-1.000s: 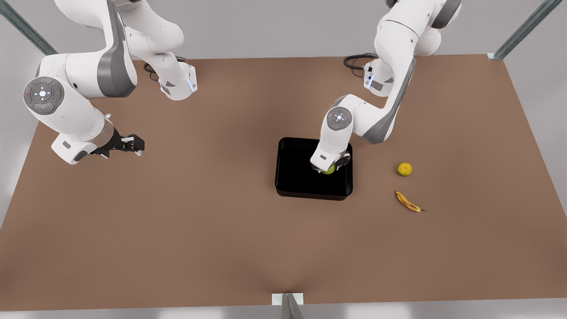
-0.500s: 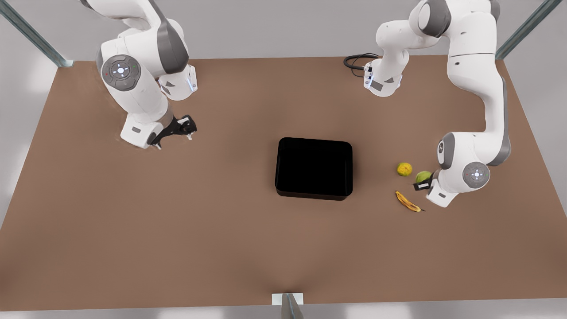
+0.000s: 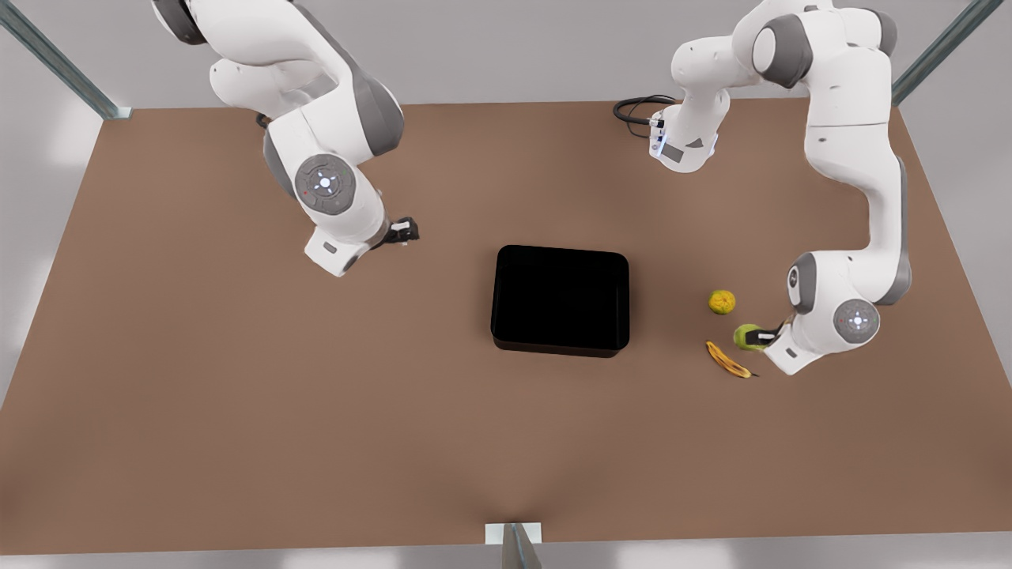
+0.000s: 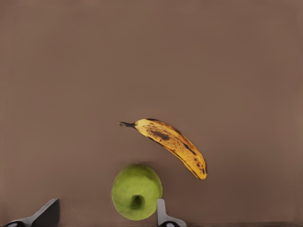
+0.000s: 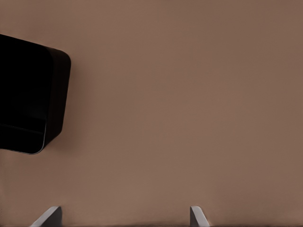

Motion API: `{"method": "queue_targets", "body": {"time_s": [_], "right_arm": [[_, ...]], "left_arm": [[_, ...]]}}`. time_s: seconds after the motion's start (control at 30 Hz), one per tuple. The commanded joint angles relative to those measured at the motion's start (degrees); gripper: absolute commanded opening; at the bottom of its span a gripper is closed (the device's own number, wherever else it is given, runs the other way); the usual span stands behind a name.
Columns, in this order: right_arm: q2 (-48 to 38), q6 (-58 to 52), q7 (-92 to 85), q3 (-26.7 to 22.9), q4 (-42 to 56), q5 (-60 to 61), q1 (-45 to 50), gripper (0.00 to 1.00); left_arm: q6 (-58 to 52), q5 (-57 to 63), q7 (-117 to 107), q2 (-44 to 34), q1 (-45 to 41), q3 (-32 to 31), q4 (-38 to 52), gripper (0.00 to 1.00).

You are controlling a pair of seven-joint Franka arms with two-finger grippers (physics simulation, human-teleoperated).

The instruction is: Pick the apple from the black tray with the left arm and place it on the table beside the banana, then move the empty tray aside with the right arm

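Observation:
The green apple (image 3: 745, 336) (image 4: 136, 191) sits on the brown table (image 3: 316, 411), close beside the spotted yellow banana (image 3: 727, 359) (image 4: 170, 144) at the front view's right. My left gripper (image 3: 760, 340) (image 4: 105, 215) stands open around the apple: one fingertip (image 4: 161, 213) is against its side, the other is well clear. The glossy black tray (image 3: 560, 341) lies empty at the table's middle. My right gripper (image 3: 403, 230) (image 5: 122, 216) hovers open over bare table on the front view's left of the tray, whose corner (image 5: 54, 94) is in the right wrist view.
A mottled yellow-orange fruit (image 3: 721, 301) lies just behind the apple and banana. The two arm bases stand at the table's far edge, with a black cable loop (image 3: 632, 109) by the left arm's base. A grey post (image 3: 514, 545) stands at the near edge.
The left arm carried the apple out of the tray to the banana, lowered it and opened. The right arm swung toward the tray from the front view's left.

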Motion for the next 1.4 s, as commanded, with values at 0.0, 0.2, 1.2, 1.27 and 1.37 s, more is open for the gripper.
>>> {"method": "queue_targets", "body": {"time_s": [0.0, 0.2, 1.2, 1.27, 1.37], "right_arm": [[1.25, 2.55, 33.6, 0.21, 0.02, 3.45, 2.63, 1.0], [-6.93, 4.31, 36.87, 1.09, -8.24, 3.45, 4.57, 1.0], [3.18, 29.19, 48.21, 4.96, -12.47, 0.9, 11.17, 1.0], [4.06, 31.03, 48.21, 4.96, -12.46, 0.9, 11.25, 1.0], [6.52, 33.49, 48.29, 5.04, -12.38, 0.2, 11.34, 1.0]], "left_arm": [[-2.01, -4.32, 10.43, -3.83, 0.01, 0.1, 0.29, 1.0], [-31.11, -21.91, -13.74, -10.17, -0.25, -0.42, 24.2, 1.0], [-21.79, -14.01, -7.42, -4.98, -12.38, 11.0, 23.67, 1.0], [-21.79, -13.83, -7.6, -5.16, -12.47, 11.0, 22.54, 1.0], [-22.06, -12.42, -7.6, -7.62, -13.26, 10.65, 18.22, 1.0]]}}
